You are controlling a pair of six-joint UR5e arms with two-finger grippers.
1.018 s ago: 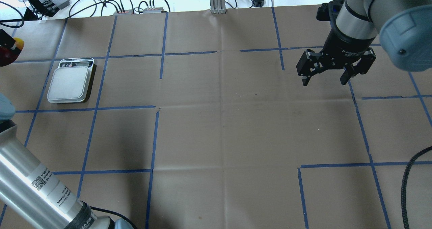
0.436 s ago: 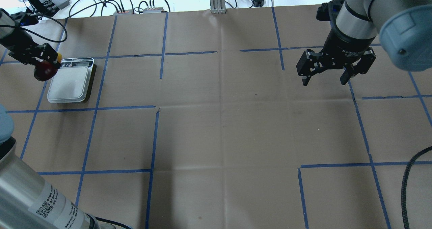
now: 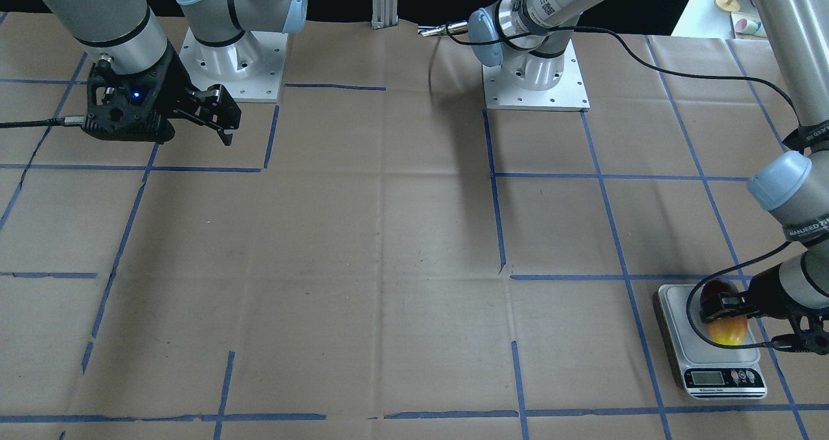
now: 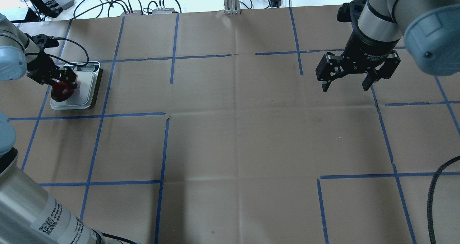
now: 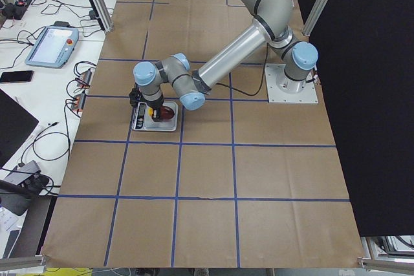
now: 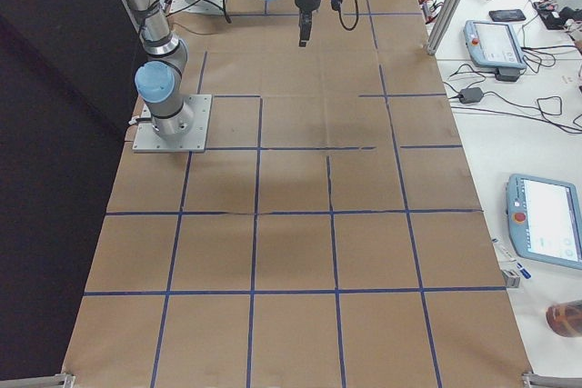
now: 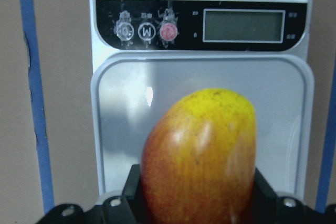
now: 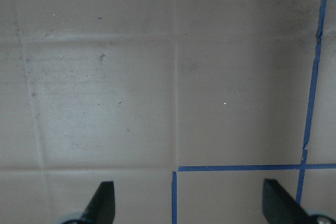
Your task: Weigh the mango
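Note:
The mango (image 7: 202, 150), red fading to a yellow tip, is held in my left gripper (image 7: 198, 195), which is shut on its sides. It hangs over or on the white platform of the digital scale (image 7: 118, 124); I cannot tell whether it touches. In the overhead view the mango (image 4: 61, 93) sits at the left edge of the scale (image 4: 86, 87), under the left gripper (image 4: 61, 86). In the front-facing view the mango (image 3: 726, 326) is over the scale (image 3: 677, 336). My right gripper (image 4: 345, 84) is open and empty, far right above the table.
The scale's display (image 7: 241, 25) looks blank. A black cable (image 3: 696, 297) loops from the left wrist over the scale. Brown paper with blue tape lines (image 4: 163, 147) covers the table. Cables and boxes (image 4: 143, 7) lie beyond the far edge.
My left gripper has carried the mango from the table's left edge rightward and down over the scale. The right arm has not moved.

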